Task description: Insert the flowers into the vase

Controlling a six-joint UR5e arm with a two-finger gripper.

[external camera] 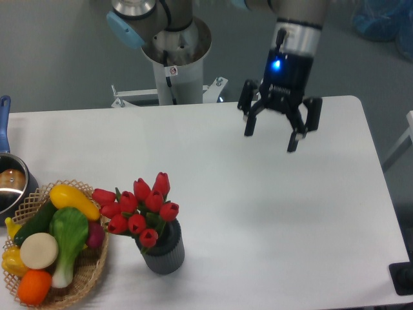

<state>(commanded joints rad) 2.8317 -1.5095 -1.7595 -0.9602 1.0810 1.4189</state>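
1. The vase at 7 o'clock holds the flowers.
2. The wicker basket at 8 o'clock holds toy vegetables.
3. The gripper at 1 o'clock hangs spread wide, holding nothing.

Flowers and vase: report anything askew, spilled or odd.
Nothing stands out. The flowers sit in the vase, which stands upright beside the wicker basket; the bunch leans left toward it. Nothing has spilled. The gripper hangs apart, jaws open and empty.
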